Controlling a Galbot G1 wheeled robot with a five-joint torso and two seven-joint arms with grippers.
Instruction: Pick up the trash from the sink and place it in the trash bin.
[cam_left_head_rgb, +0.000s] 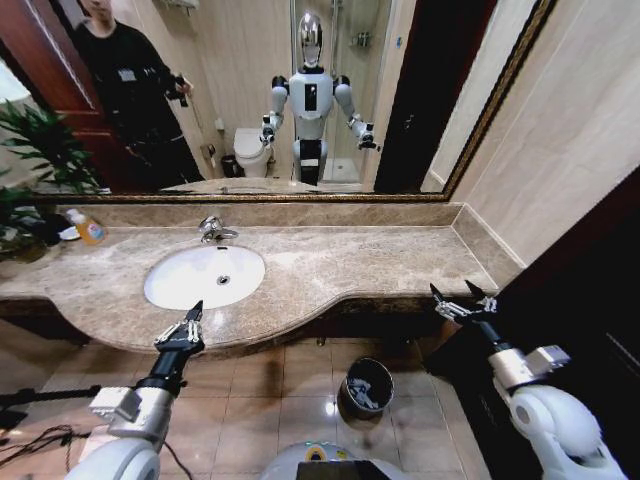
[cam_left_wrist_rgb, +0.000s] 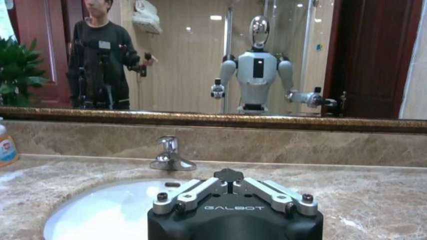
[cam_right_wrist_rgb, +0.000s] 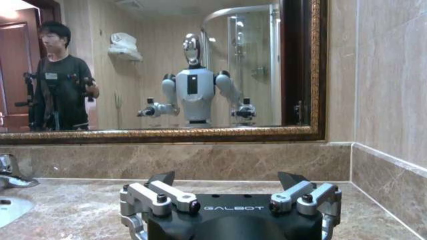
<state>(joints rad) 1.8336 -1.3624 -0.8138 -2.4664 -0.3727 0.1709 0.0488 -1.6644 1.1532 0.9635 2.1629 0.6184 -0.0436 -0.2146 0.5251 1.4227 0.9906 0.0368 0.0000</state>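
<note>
White sink (cam_left_head_rgb: 175, 285) looks bare, and litter seems to lie in the bin (cam_left_head_rgb: 366, 388). Left end effector (cam_left_head_rgb: 190, 321) is pressed together near the worktop (cam_left_head_rgb: 340, 270) edge; right end effector (cam_left_head_rgb: 458, 301) is spread, empty.

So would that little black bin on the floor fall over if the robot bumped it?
Probably fairly easily. The trash bin looks small and holds only a few white scraps, so it is likely light. It stands free on glossy floor tiles, so a nudge might slide it first. Being round, it could roll once tipped.

Bin (cam_left_head_rgb: 365, 388) contents — too small
</note>
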